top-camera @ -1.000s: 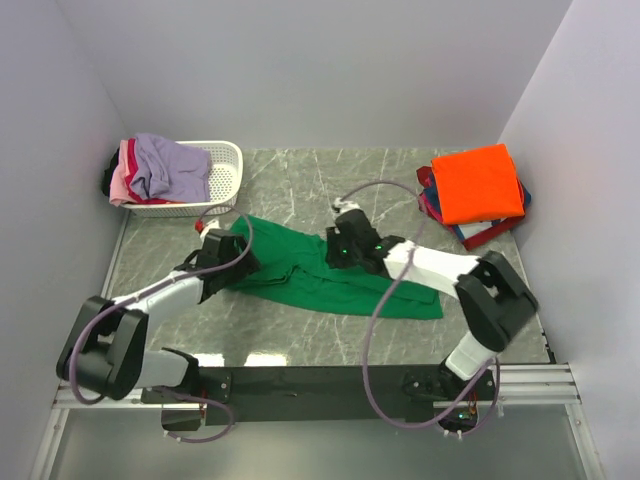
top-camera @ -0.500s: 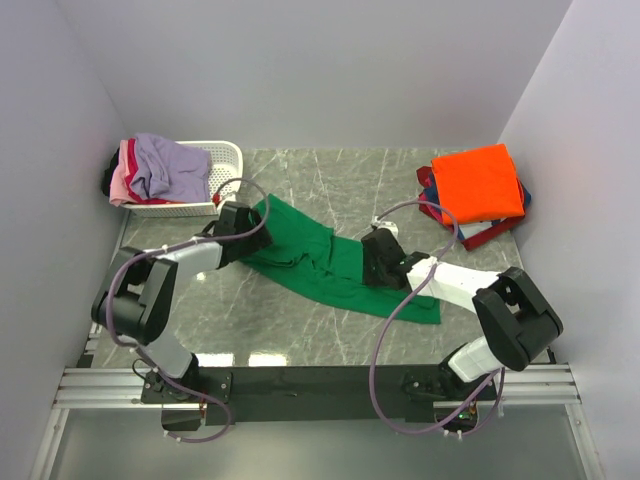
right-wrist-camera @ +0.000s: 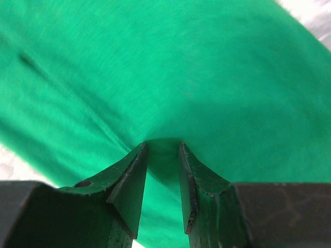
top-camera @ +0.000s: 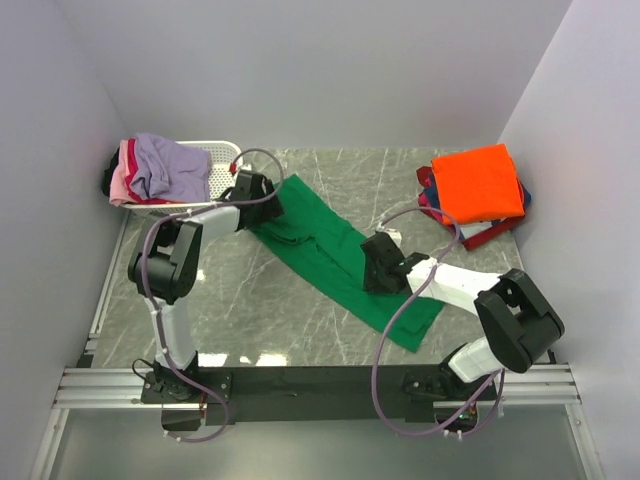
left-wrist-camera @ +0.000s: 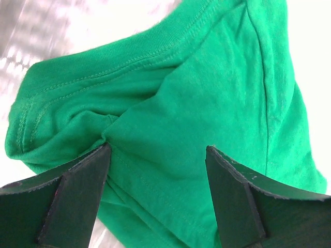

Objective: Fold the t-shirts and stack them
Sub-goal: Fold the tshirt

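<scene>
Cloth: one green t-shirt (top-camera: pixel 318 243) (pressed under right claw (right-wrist-camera: pixel 163 149))

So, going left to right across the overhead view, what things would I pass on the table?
White basket → green t-shirt → orange t-shirt
</scene>
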